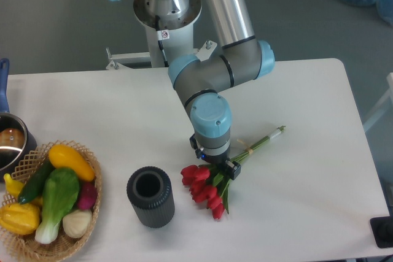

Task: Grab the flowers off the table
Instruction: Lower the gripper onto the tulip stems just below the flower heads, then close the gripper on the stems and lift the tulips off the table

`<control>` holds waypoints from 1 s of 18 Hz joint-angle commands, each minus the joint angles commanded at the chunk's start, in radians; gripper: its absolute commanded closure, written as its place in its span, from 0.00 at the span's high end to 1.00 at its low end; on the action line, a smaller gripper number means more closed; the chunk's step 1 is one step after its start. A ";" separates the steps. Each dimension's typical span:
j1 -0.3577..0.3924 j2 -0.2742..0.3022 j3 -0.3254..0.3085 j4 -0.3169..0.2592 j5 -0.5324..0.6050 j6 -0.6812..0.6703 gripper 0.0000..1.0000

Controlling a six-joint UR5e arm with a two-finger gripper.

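The flowers (204,189), a small bunch of red tulips with green leaves and long thin green stems (265,138), lie on the white table (307,90) right of centre near the front. The heads point front-left and the stem ends back-right. My gripper (214,162) points straight down over the bunch, where the leaves meet the stems. The wrist hides most of it. Dark fingertips (232,169) show on either side of the bunch, standing apart, so it looks open around the stems. The flowers rest on the table.
A dark cylinder (150,196) stands upright just left of the tulip heads. A wicker basket (37,245) of vegetables sits at the front left, with a pot (11,142) behind it. The arm's base (167,10) is at the back edge.
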 joint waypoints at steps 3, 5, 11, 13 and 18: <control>-0.002 0.011 0.003 0.000 0.000 -0.011 0.11; -0.002 0.032 0.003 -0.002 0.003 -0.012 0.06; 0.026 0.072 0.008 -0.003 0.002 -0.003 0.05; 0.028 0.074 0.034 -0.005 0.005 -0.003 0.05; 0.049 0.093 0.097 -0.047 0.000 -0.003 0.03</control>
